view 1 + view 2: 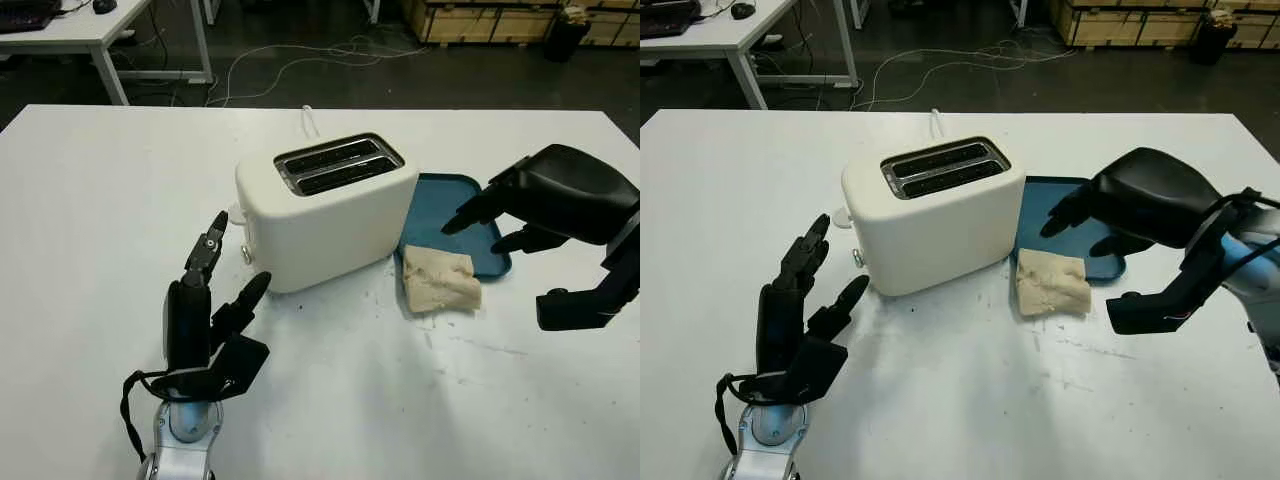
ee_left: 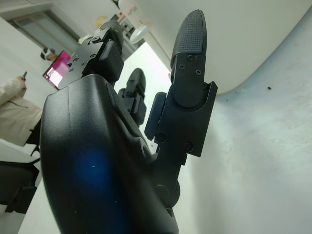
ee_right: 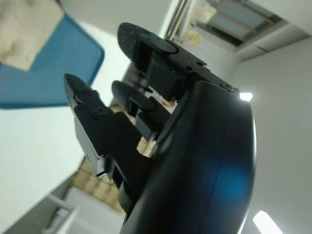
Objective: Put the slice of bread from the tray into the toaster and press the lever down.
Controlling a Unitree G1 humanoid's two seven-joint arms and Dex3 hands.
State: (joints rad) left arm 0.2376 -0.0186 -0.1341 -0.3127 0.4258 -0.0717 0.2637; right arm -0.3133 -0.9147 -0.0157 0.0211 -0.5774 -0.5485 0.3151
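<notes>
A cream two-slot toaster (image 1: 325, 210) stands mid-table with both slots bare. Just to its right lies a blue tray (image 1: 450, 195). The bread slice (image 1: 440, 280) lies flat, partly over the tray's near edge and partly on the table. My right hand (image 1: 480, 232) hovers open above the tray, a little right of the bread and apart from it; the right wrist view shows the tray (image 3: 48, 73) and bread (image 3: 22, 29) beyond its fingers (image 3: 97, 122). My left hand (image 1: 236, 262) stands open, fingers pointing forward and slightly up, close to the toaster's left front corner, beside a small knob (image 1: 246, 254).
The white table (image 1: 100, 200) has free room left of and in front of the toaster. A white cord (image 1: 310, 120) runs off behind the toaster. Beyond the far edge are floor cables (image 1: 300, 55), another desk (image 1: 90, 30) and wooden crates (image 1: 480, 20). A person (image 2: 14, 114) shows in the background.
</notes>
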